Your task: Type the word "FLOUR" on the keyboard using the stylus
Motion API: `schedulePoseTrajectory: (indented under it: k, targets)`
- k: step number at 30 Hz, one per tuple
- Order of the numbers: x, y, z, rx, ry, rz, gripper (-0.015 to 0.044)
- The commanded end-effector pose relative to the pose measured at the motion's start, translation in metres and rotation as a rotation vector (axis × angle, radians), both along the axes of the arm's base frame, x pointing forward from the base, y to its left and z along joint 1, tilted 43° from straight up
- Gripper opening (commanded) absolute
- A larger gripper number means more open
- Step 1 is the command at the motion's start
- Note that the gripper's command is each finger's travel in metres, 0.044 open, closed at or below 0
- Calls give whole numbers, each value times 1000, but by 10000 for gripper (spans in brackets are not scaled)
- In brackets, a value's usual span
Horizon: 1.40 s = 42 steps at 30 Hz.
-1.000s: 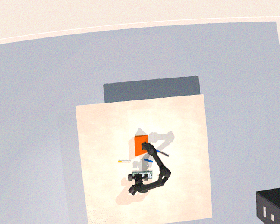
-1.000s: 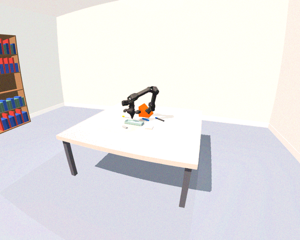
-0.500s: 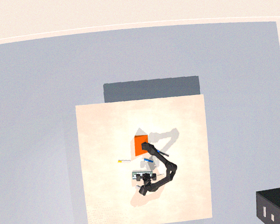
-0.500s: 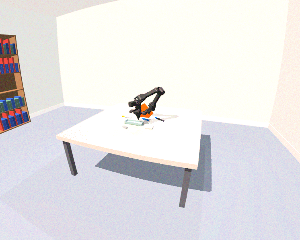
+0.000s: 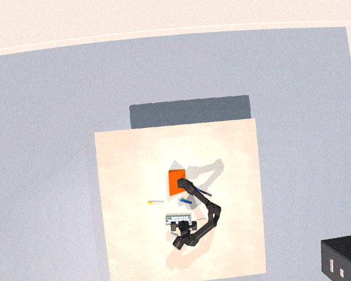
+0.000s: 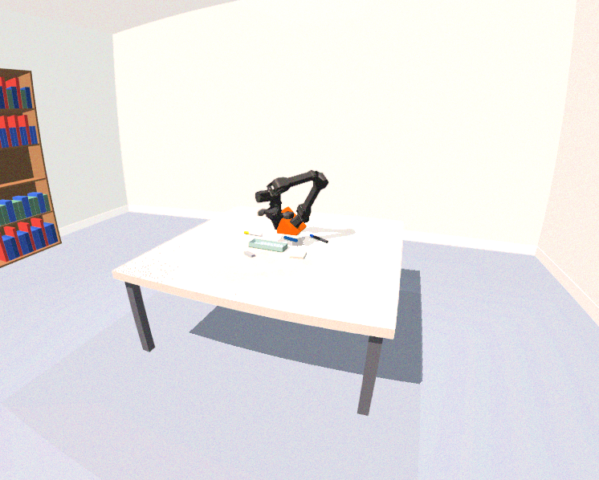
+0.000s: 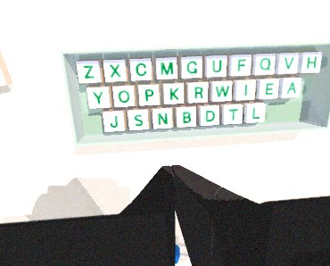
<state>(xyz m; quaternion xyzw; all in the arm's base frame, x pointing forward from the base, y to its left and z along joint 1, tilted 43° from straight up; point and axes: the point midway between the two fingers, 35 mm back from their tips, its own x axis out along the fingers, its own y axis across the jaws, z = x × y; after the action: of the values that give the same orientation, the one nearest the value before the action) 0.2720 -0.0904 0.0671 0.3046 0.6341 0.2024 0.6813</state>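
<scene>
The keyboard is a pale green tray with white keys and green letters. The F, L, O, U and R keys all show in the wrist view. My gripper is shut, with nothing seen between its tips, which point down above the desk. In the wrist view the tips appear just below the keyboard's lower rim. A blue pen, a black pen with a blue end and a yellow-and-white pen lie on the desk. I cannot tell which one is the stylus.
An orange block stands by the arm's base. A small grey block and a flat white block lie near the keyboard. The pens lie between the keyboard and the base side.
</scene>
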Motion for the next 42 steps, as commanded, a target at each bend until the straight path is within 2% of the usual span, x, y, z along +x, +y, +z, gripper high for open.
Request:
schedulePoseTrajectory:
  k: [1,5,9,18,22,24,33,42]
  targets:
    - [0,1,-1,1,2,-1,0]
    - [0,1,0,1,1,2,105]
    - [0,1,0,1,1,2,0]
    - [0,1,0,1,1,2,0]
    - [-3,4,0,-5,48,-34,105]
    - [-12,12,2,-26,173,-138,150]
    - [-58,42,3,-171,679,-708,150]
    - [-103,60,-4,-305,993,-1387,150]
